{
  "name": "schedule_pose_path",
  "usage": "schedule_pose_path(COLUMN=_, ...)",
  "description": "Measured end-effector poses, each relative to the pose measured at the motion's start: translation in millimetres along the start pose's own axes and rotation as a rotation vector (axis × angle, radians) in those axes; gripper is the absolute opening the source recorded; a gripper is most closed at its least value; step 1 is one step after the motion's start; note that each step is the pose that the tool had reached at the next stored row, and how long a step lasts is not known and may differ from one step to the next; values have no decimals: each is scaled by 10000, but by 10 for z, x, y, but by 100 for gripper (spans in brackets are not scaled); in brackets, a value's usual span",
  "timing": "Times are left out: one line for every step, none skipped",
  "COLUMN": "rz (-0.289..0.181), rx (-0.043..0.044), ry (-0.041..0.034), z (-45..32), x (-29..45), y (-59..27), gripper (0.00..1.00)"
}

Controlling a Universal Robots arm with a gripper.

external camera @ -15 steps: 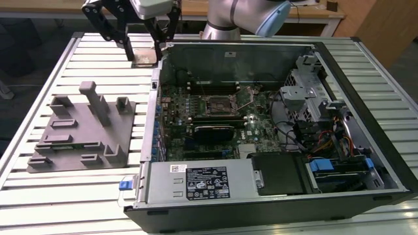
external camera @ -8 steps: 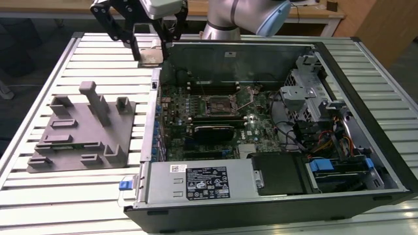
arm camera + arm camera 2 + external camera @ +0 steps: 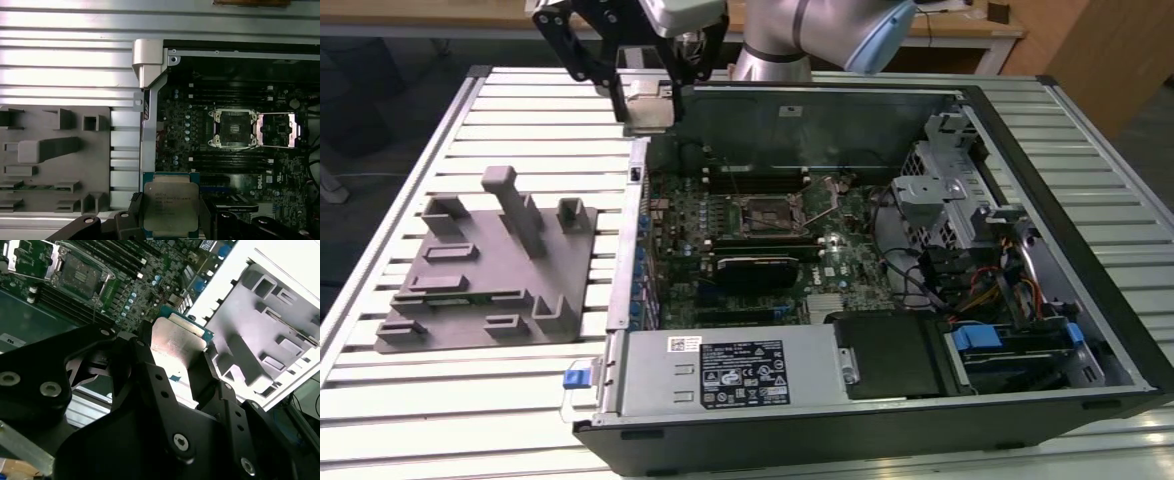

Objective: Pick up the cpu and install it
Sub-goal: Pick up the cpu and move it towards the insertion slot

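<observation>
Hanging above the far corner of the computer case (image 3: 827, 125) on the exterior view's left, the hand (image 3: 647, 95) is clamped on the cpu (image 3: 648, 108), its two black fingers (image 3: 145, 370) pressing on opposite edges of the chip. The first wrist view shows the cpu's (image 3: 170, 202) pale metal top facing the camera, with the green rim showing around it.

The case lies open on the slatted tabletop (image 3: 454, 400). On its motherboard the socket (image 3: 234, 129) sits bare with its retention frame (image 3: 277, 131) folded open beside it, well apart from the chip. The grey fixture (image 3: 487, 270) stands near the tabletop's edge on the exterior view's left, with no chip on it that I can see.

The risks look like these:
- The grip is on thin edges alone, so a jolt could tilt the cpu or let it slip and fall onto the board.
- If the chip meets the socket rotated or off-centre, it could press on the contacts and bend them.
- A low path inward could catch the case wall or the raised frame.
</observation>
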State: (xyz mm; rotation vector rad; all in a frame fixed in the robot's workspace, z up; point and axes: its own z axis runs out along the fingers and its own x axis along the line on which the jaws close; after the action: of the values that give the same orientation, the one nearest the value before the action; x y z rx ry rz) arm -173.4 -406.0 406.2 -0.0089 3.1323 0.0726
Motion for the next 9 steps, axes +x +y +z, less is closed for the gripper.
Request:
schedule_pose_path(rz=0, rx=0, ry=0, z=1, x=-21, y=5, gripper=53)
schedule_pose_path(rz=0, rx=-1, ry=-1, z=2, x=-43, y=10, gripper=53)
schedule_pose_path(rz=0, rx=0, ry=0, z=2, x=-64, y=15, gripper=53)
schedule_pose_path(rz=0, rx=0, ry=0, z=3, x=-83, y=21, gripper=53)
schedule_pose_path(rz=0, rx=0, ry=0, z=4, x=-103, y=27, gripper=53)
schedule_pose_path(rz=0, rx=0, ry=0, z=5, x=-122, y=32, gripper=53)
schedule_pose_path(rz=0, rx=0, ry=0, z=5, x=-138, y=36, gripper=53)
schedule_pose_path(rz=0, rx=0, ry=0, z=6, x=-154, y=40, gripper=53)
schedule_pose_path(rz=0, rx=0, ry=0, z=6, x=-169, y=43, gripper=53)
